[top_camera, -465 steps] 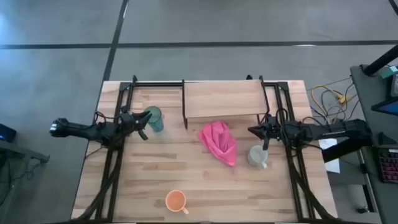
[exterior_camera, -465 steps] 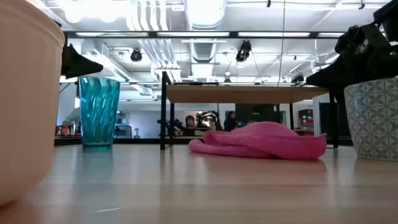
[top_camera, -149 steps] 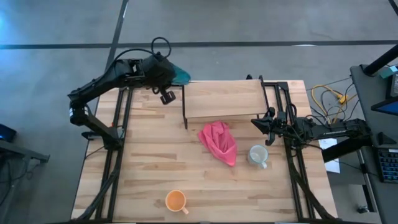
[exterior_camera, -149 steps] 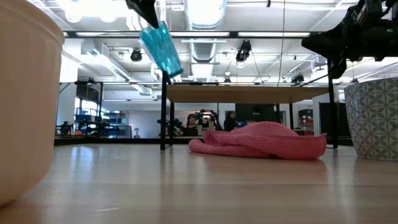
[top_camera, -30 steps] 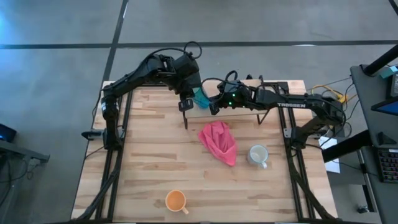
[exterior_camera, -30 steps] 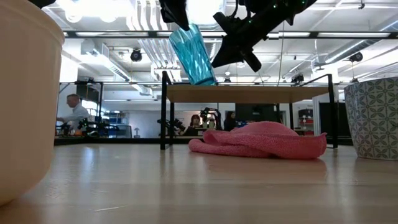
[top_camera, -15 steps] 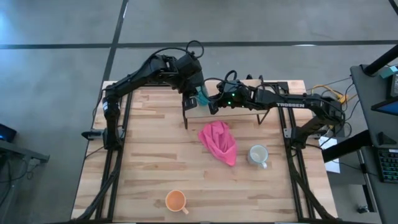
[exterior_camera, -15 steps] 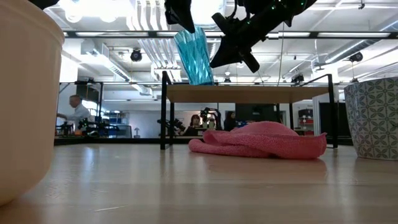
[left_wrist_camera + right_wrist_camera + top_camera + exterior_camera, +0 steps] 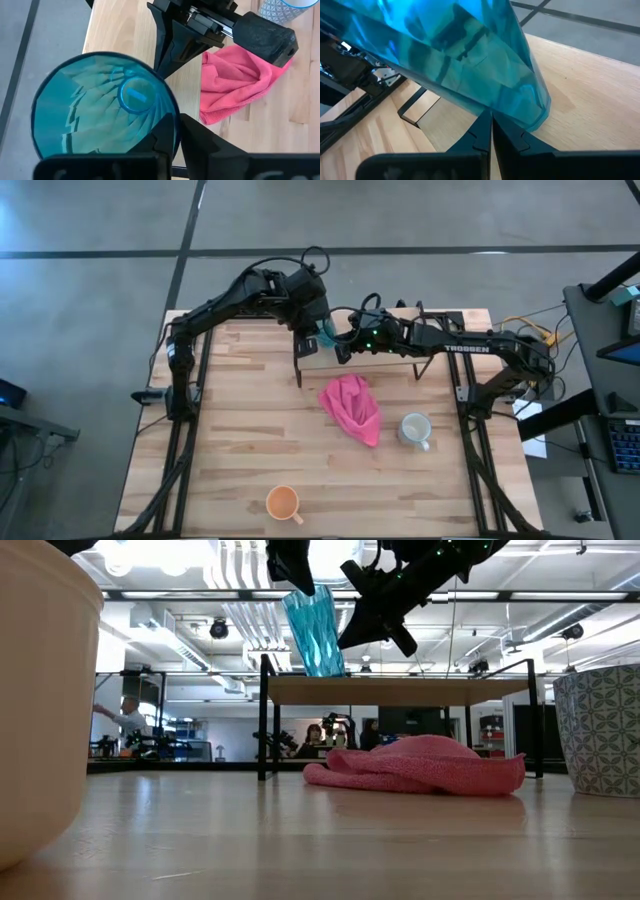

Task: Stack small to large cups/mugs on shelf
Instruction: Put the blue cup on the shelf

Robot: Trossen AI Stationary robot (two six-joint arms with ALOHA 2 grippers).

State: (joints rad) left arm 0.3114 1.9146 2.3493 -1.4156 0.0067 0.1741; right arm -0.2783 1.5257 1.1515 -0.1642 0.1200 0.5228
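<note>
The teal tumbler [image 9: 315, 630] stands slightly tilted at the left end of the shelf [image 9: 400, 690], its base at the shelf top. My left gripper [image 9: 175, 125] is above it, shut on its rim. My right gripper [image 9: 487, 114] is shut, slanting down over the shelf [image 9: 400, 363], with its tips at the tumbler's [image 9: 325, 337] right side. The white patterned mug [image 9: 413, 428] stands on the table's right part. Near the table's near edge stands the orange mug [image 9: 284, 502]. My left gripper pinches the tumbler's rim [image 9: 172, 117], one finger inside the tumbler and one outside. It comes from above, pointing down. The tumbler hangs slightly tilted with its base [image 9: 322, 672] at the shelf top. My right gripper has its shut fingertips [image 9: 485, 120] against the tumbler's lower wall [image 9: 520, 107], just above the base. It comes slanting down from the table's right.
A crumpled pink cloth [image 9: 352, 408] lies on the table in front of the shelf. The white mug [image 9: 600, 730] and the orange mug [image 9: 40, 700] stand close to the low camera. People move in the room behind the table.
My left gripper has come down a little and tipped the tumbler from a clear slant to nearly upright, its base settling at the shelf's left end. My right gripper has stayed beside the tumbler's lower wall.
</note>
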